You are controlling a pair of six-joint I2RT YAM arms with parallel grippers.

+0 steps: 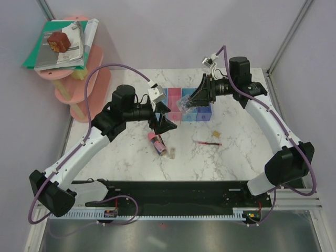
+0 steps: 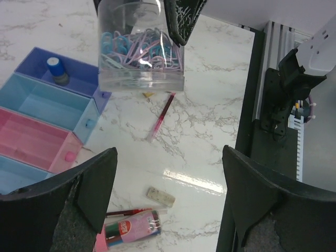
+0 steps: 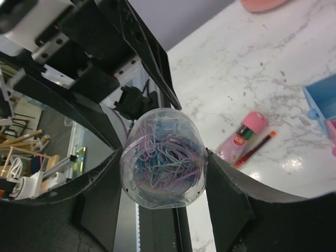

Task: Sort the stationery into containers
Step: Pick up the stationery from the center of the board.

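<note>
Clear round plastic clip tub (image 2: 140, 52) pinched by right gripper (image 3: 164, 181) near far edge; slip feared, smooth wall; left gripper (image 2: 168, 184) spread.

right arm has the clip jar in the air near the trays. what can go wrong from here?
1. The jar is round and smooth, pinched only at its sides by the right gripper; it may slip or roll out.
2. The left gripper hangs open close by; the arms may collide near the trays.
3. The jar looks wide for a compartment; it may catch on a wall or tip.
</note>
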